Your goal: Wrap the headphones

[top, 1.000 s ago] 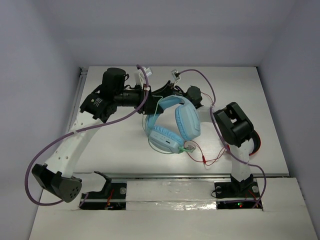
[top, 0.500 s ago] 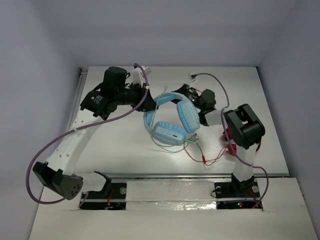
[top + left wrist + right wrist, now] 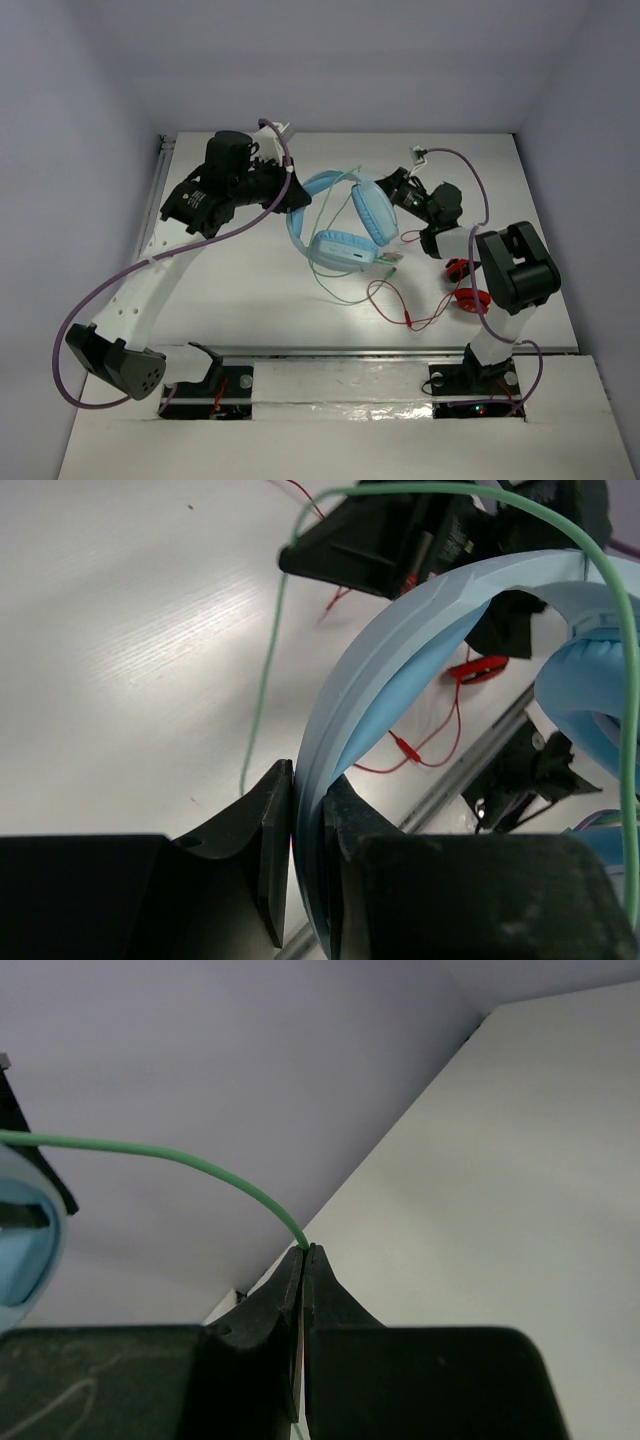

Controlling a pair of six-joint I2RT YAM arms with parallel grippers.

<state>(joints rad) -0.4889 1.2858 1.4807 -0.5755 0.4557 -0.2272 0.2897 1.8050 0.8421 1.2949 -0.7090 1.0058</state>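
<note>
The light blue headphones hang above the middle of the table, one ear cup low and the other on edge. My left gripper is shut on the headband, which sits squeezed between the jaws. My right gripper is just right of the headphones and shut on the thin pale green cable, pinched at the fingertips. The cable arcs over the headband and loops loose below the cups.
Small red headphones lie beside my right arm. Their red cable trails towards the front rail. Purple arm cables loop at the left and right. Grey walls close in the back and both sides.
My right gripper has moved right and back, drawing the green cable over the headband. The headphones have shifted slightly back. The red headphones have come further into view.
</note>
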